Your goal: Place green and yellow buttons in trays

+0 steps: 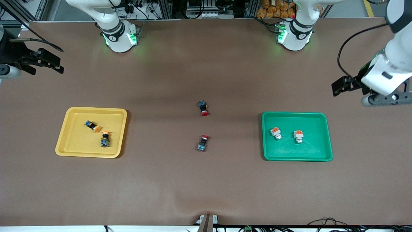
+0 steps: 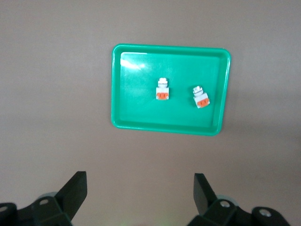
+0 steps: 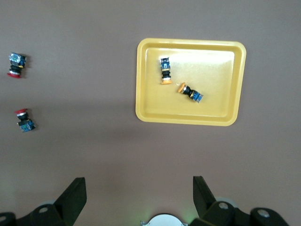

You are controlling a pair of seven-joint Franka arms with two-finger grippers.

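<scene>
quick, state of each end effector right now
Left end effector: open, holding nothing, raised near the shallow green plastic tray.
Right end effector: open, holding nothing, raised near the shallow yellow plastic tray.

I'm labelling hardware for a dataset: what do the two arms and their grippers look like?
Both arms are glossy white with black joint bands and green glowing lights at their bases. The left gripper and right gripper have black angular fingers on grey perforated mounts; a black cable loops along the left arm.
</scene>
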